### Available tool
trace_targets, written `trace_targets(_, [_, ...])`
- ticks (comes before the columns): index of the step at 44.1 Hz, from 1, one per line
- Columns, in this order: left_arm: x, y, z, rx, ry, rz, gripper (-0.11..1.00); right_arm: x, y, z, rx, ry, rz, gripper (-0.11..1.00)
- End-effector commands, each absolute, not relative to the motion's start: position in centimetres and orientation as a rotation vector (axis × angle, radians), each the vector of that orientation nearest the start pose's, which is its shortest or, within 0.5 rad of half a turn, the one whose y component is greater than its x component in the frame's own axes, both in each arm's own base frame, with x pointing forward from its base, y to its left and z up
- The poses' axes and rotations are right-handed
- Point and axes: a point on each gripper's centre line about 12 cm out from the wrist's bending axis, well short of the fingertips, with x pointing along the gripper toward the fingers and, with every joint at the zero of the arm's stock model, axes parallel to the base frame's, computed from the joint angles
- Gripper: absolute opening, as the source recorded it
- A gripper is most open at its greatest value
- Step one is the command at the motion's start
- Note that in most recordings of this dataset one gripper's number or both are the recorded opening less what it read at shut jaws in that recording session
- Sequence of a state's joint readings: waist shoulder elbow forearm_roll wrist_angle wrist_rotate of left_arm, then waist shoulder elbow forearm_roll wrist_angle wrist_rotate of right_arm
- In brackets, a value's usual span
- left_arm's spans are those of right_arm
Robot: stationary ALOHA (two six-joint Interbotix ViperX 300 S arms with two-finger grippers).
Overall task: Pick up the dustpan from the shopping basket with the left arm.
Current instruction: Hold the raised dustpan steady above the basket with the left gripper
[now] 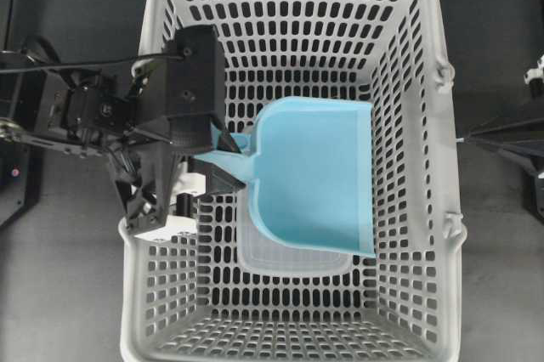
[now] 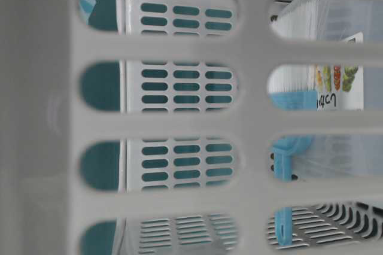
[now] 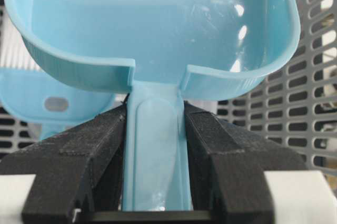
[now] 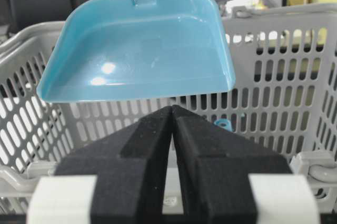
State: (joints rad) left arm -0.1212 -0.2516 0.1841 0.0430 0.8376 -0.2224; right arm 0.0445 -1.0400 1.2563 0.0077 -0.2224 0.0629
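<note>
- Basket (image 1: 429, 166): light grey, slotted walls and floor; it fills most of the overhead view and stands on a dark surface.
- Left arm (image 1: 85, 111): black, reaches in over the basket's left wall.
- Dustpan (image 1: 314, 175): light blue, held above the basket floor. In the right wrist view its tray (image 4: 139, 50) hangs at rim height, open side facing that camera, handle pointing up and away.
- Clear lidded container (image 1: 293, 258): lies on the basket floor, partly under the dustpan's tray.
- Left gripper (image 3: 155, 129): jaws narrow, clamped on the dustpan's handle (image 3: 155, 150) from both sides, just behind the tray.
- Right gripper (image 4: 172, 116): outside the basket, fingertips pressed together, holding nothing.
- Label (image 2: 338, 84): seen through a wall slot in the table-level view; it shows small pictures of vegetables and a few printed characters, too small to read.
- No brand marking is legible on the dustpan or the basket.
</note>
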Motion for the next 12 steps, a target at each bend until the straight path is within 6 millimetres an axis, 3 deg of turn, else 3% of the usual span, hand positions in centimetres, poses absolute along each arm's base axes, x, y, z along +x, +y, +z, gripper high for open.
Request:
trace_targets(1, [36.44, -4.15, 38.28, -0.123, 0.734, -0.017, 0.3, 18.34, 0.78, 26.8, 0.075, -0.008, 0.042, 0.0])
trace_targets(12, [36.48, -4.15, 37.93, -0.122, 0.744, -0.016, 0.3, 18.09, 0.77, 26.81, 0.075, -0.015, 0.042, 0.0])
